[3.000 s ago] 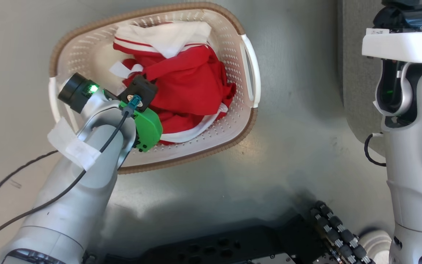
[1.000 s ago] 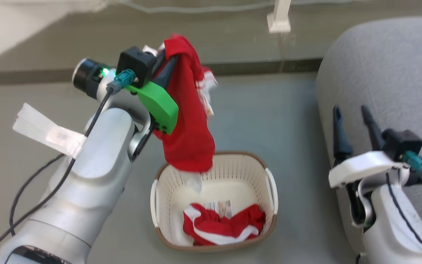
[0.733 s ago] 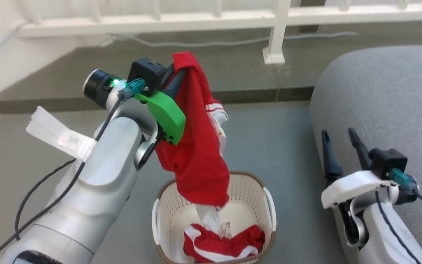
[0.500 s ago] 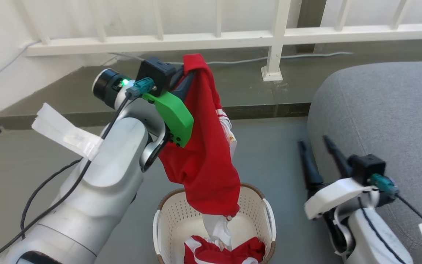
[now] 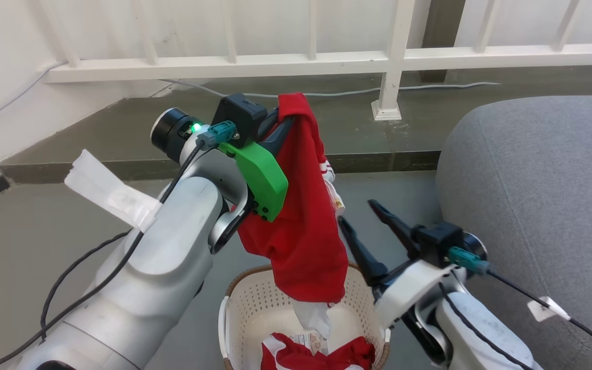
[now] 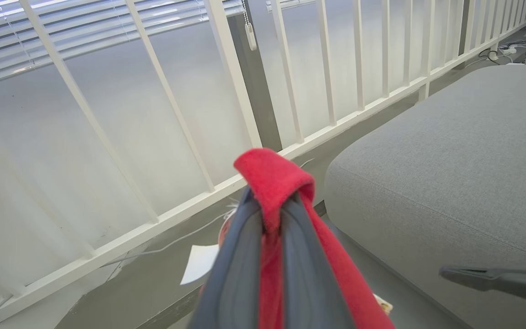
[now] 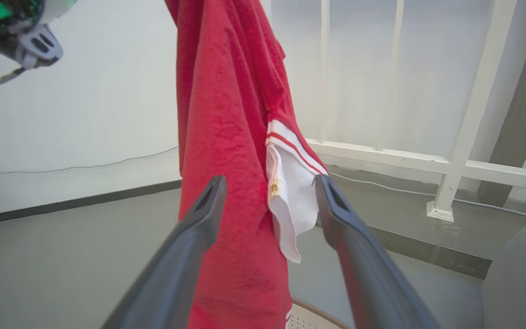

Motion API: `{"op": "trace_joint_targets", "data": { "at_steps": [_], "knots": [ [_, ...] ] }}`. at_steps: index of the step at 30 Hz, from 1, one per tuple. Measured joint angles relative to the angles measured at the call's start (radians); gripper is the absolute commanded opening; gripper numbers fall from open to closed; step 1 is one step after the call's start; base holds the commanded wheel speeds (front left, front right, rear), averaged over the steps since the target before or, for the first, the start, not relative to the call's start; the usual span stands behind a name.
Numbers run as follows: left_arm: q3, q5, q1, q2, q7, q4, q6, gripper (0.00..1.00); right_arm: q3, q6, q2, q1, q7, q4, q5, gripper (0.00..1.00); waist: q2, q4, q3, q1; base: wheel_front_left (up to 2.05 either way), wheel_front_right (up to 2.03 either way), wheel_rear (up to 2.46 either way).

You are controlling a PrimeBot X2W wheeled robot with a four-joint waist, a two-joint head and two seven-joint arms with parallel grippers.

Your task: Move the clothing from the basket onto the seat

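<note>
One piece of the clothing, a red garment (image 5: 301, 231) with white trim, hangs from my left gripper (image 5: 284, 114), which is shut on its top fold above the basket (image 5: 244, 308). In the left wrist view the fold (image 6: 272, 173) sticks out past the closed gripper (image 6: 272, 203). A second red and white garment (image 5: 342, 355) lies in the basket. My right gripper (image 5: 356, 211) is open, just right of the hanging cloth. In the right wrist view the garment (image 7: 226, 114) hangs just beyond the gap of that gripper (image 7: 270, 183). The grey seat (image 5: 532, 180) fills the right side.
A white railing (image 5: 388, 56) runs along the back above a raised dark step (image 5: 121, 149), with a cable (image 5: 445, 86) lying on it. Grey floor (image 5: 44, 221) stretches to the left of the basket. A white wall (image 7: 85, 114) stands behind the garment.
The head camera has tilted up, so the basket sits lower in the picture. My right gripper has swung left from beside the seat to the hanging garment. The left gripper keeps its hold.
</note>
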Motion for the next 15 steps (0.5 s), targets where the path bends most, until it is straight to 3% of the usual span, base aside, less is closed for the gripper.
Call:
{"op": "trace_joint_targets", "data": {
  "at_steps": [15],
  "knots": [
    [-0.051, -0.041, 0.000, -0.006, 0.041, -0.083, 0.000, 0.00, 0.140, 0.009, -0.005, -0.114, 0.000, 0.100, 0.049, 1.00, 0.0000, 0.045, 0.014, 0.0000, 0.00, 0.00, 0.00]
  ]
}}
